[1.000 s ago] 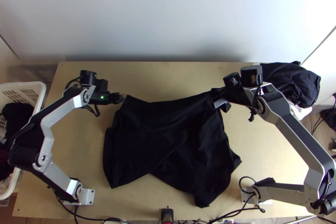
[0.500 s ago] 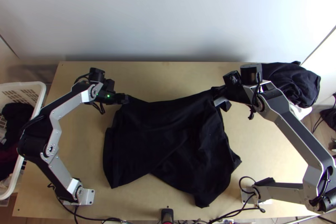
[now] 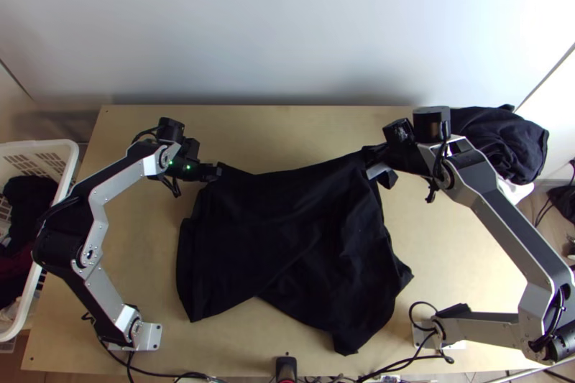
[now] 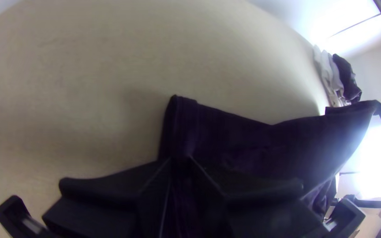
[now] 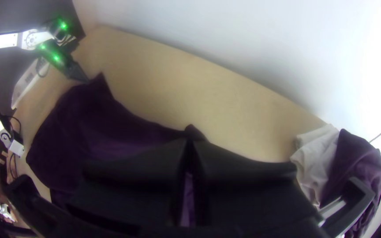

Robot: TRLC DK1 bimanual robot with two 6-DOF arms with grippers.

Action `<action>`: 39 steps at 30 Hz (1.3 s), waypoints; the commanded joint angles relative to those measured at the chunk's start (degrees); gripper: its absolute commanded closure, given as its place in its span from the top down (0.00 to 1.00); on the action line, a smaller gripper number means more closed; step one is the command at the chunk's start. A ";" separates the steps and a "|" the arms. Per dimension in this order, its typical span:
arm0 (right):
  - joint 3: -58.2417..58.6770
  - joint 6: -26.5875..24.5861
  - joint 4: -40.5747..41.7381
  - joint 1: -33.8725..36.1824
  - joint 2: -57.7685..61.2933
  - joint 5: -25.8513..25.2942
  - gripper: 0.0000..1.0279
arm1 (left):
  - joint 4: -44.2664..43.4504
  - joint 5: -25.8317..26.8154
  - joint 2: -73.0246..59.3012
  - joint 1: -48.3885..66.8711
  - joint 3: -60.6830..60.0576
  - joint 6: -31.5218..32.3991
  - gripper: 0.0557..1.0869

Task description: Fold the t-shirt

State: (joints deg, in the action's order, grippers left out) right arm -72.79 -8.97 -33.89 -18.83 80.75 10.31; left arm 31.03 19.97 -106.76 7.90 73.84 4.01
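- Moving since the earlier top views, our left claw (image 3: 217, 172) is ending up at the far left corner of the t-shirt (image 3: 287, 232), having come across from just beside it; our right arm (image 3: 503, 232) is staying almost where it was.
- From the top view, we are seeing the t-shirt lying loosely spread and rumpled over the middle of the table (image 3: 144, 239), its far edge running between our two claws. Our right claw (image 3: 374, 164) is sitting at the other end of that edge. A pile of cloth (image 3: 496, 142) is resting at the table's far right corner, and a white basket (image 3: 65, 150) holding dark cloth is standing at the left.
- In the left wrist view, we are closing the left claw (image 4: 181, 159) down to a narrow gap, with the t-shirt's corner pinched between the fingers.
- Through the right wrist view, we are keeping the right claw (image 5: 189, 142) nearly closed, gripping cloth at the t-shirt's far edge.
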 commanded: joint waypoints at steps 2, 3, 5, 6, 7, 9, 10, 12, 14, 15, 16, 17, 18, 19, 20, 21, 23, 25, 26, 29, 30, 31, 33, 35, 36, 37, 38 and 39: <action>-0.33 0.27 -0.21 0.28 -0.24 -0.02 0.03 | -0.18 -1.07 0.76 0.36 0.07 -0.58 0.07; -0.33 0.27 -0.21 0.28 -0.24 -0.02 0.03 | -0.26 -1.25 0.76 0.27 0.07 -0.67 0.04; -0.42 0.27 -0.30 0.37 -0.33 -0.02 0.03 | -0.26 -1.25 0.94 0.27 0.07 -0.76 0.03; -0.51 0.27 -0.30 0.46 -0.33 -0.02 0.03 | -0.26 -1.25 0.94 0.27 0.07 -0.76 0.03; -0.51 0.27 -0.39 0.46 -0.33 -0.02 0.03 | -0.26 -1.25 1.12 0.27 0.07 -0.85 0.03; -0.77 0.18 -0.56 0.46 -0.33 -0.02 0.03 | -0.26 -1.25 1.91 0.27 0.25 -0.85 0.03; -0.86 0.18 -0.56 0.46 -0.33 -0.02 0.03 | -0.18 -1.25 2.43 0.27 0.34 -0.85 0.03; -1.30 0.18 -0.65 0.55 -0.33 -0.02 0.03 | 0.00 -1.16 4.19 0.10 0.86 -0.58 0.03; -1.82 0.27 -0.83 0.55 -0.33 -0.02 0.03 | 0.44 -1.16 6.39 -0.43 1.57 -0.32 0.03; -2.00 0.27 -0.83 0.64 -0.33 -0.11 0.03 | 1.05 -1.16 7.44 -0.78 2.09 -0.32 0.03; -2.26 0.27 -0.83 0.72 -0.33 -0.11 0.03 | 1.67 -1.07 8.59 -1.13 2.53 -0.32 0.03; -2.62 0.18 -0.83 0.81 -0.42 -0.11 0.03 | 2.81 -1.07 9.64 -1.57 3.24 -0.32 0.03; -3.23 0.10 -0.83 0.90 -0.59 -0.20 0.03 | 4.22 -0.81 10.70 -2.19 4.20 -0.32 0.03; -3.85 -0.08 -0.83 0.99 -0.59 -0.37 0.03 | 5.71 -0.45 11.57 -2.63 5.17 -0.32 0.03; -4.64 -0.52 -0.83 1.08 -0.59 -0.90 0.03 | 7.38 -0.02 12.37 -3.33 6.49 -0.32 0.03; -5.34 -1.05 -0.83 1.08 -0.68 -1.69 0.03 | 9.23 0.25 13.16 -3.95 7.89 -0.32 0.03; -7.36 -2.37 -0.65 1.16 -0.68 -3.27 0.03 | 13.36 1.30 14.21 -5.70 11.41 -0.23 0.03; -9.56 -2.98 -0.39 1.43 -0.68 -4.24 0.03 | 16.52 2.18 15.18 -7.55 15.45 -0.14 0.03; -10.70 -3.51 -0.30 1.43 -0.68 -4.77 0.03 | 17.84 2.97 15.79 -8.60 17.47 -0.06 0.03; -13.78 -5.18 0.05 1.34 -1.21 -6.53 0.03 | 21.27 5.26 17.46 -11.77 24.51 1.35 0.03; -14.83 -5.44 0.23 1.16 -1.47 -6.97 0.03 | 21.71 6.75 18.25 -12.82 26.70 2.05 0.03; -16.06 -5.44 0.23 0.99 -1.56 -7.32 0.03 | 21.71 8.33 19.13 -13.70 28.90 3.02 0.03; -18.35 -5.35 0.31 0.90 -1.91 -7.93 0.03 | 21.97 10.71 20.36 -15.37 33.12 3.99 0.03; -20.72 -5.35 0.75 0.90 -2.35 -8.55 0.03 | 21.97 12.03 21.24 -16.34 37.16 4.43 0.03; -21.78 -5.35 0.93 0.81 -2.53 -8.81 0.03 | 21.97 12.29 21.77 -16.69 38.92 4.43 0.03; -22.83 -5.44 1.02 0.81 -2.79 -9.16 0.03 | 21.71 12.38 22.39 -16.78 40.24 4.43 0.03; -24.06 -5.53 1.11 0.81 -3.06 -9.43 0.03 | 21.36 12.38 23.09 -16.87 41.56 4.43 0.03; -24.94 -5.79 1.11 0.72 -3.41 -9.60 0.03 | 20.83 12.38 23.97 -16.87 42.44 4.34 0.03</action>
State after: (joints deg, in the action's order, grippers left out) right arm -90.96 -13.89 -33.47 -17.87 78.72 2.68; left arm 51.72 29.65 -86.89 -6.20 105.91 7.42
